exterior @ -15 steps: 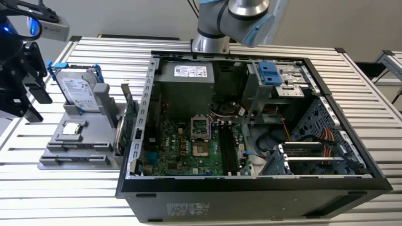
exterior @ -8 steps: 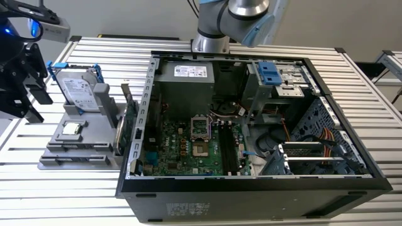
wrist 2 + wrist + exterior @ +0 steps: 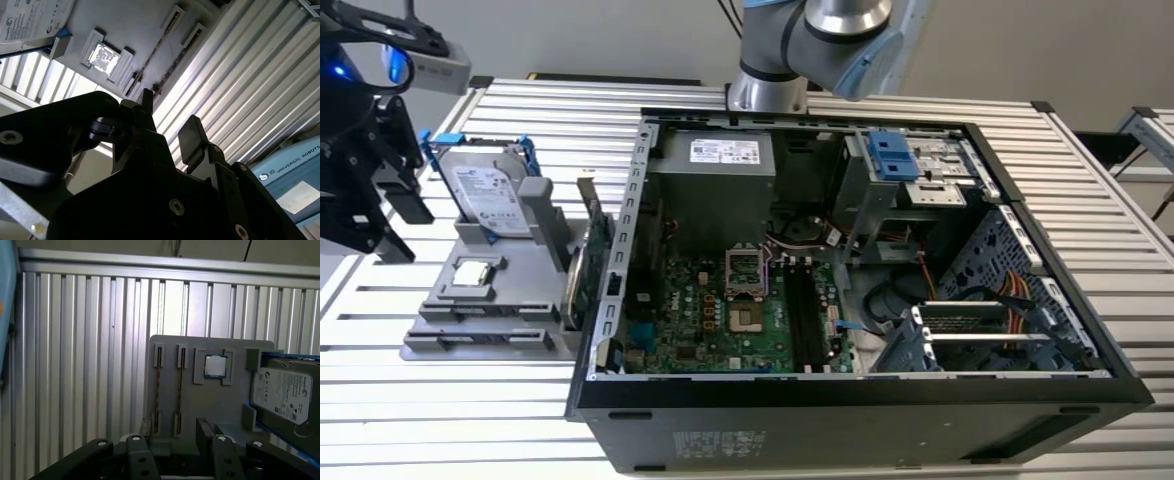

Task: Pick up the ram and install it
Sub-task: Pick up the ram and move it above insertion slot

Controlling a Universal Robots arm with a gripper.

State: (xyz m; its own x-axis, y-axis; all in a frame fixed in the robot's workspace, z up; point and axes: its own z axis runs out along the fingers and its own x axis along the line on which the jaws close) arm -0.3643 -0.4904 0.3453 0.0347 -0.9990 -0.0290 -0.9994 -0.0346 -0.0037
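the ram (image 3: 180,390) is being held on edge in a slot of the grey holder (image 3: 210,405) on the desk (image 3: 75,365). its long axis is being aimed at the pincer (image 3: 174,426), which is being held still, open and empty just short of it.

surface: ribbed metal table (image 3: 454,420) | on it: grey parts holder (image 3: 480,325), open computer case (image 3: 854,432)

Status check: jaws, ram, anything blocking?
Gripper jaws open, empty, near grey holder. Ram on edge in holder slot, ungrasped, second stick alongside. Nothing between jaws and ram.
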